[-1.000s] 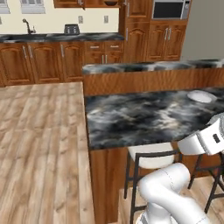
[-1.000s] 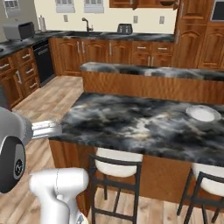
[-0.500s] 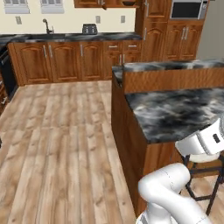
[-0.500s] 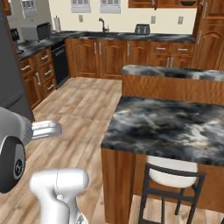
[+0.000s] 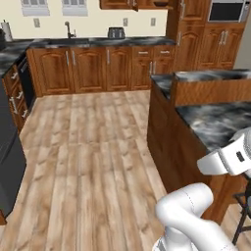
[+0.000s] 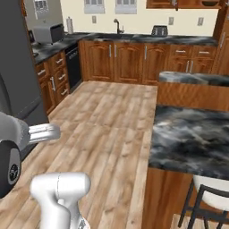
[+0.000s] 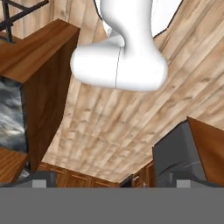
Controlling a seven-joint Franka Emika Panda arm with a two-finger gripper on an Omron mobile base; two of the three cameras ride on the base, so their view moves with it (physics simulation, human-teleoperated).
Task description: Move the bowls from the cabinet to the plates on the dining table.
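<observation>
Light plank wood floor [image 5: 93, 147] throughout. Reddish-brown base cabinets [image 5: 98, 68] line a cream wall [image 6: 134, 18], topped by a dark marble worktop [image 5: 88, 43] carrying a toaster [image 5: 116, 33].

Wide plank floor [image 5: 93, 162] lay open left of the dining table [image 5: 215, 122] in the left base view, running clear back to the base cabinets [image 5: 93, 68] on the far wall. Table's wooden end panel [image 5: 166, 142] walled off the right side of that lane. Dark appliance [image 5: 10, 166] boxed the lane's left edge, opposite the table. Stool [image 6: 205, 201] stood tucked against the table's near side in the right base view. Marble top near the table's end was bare.
</observation>
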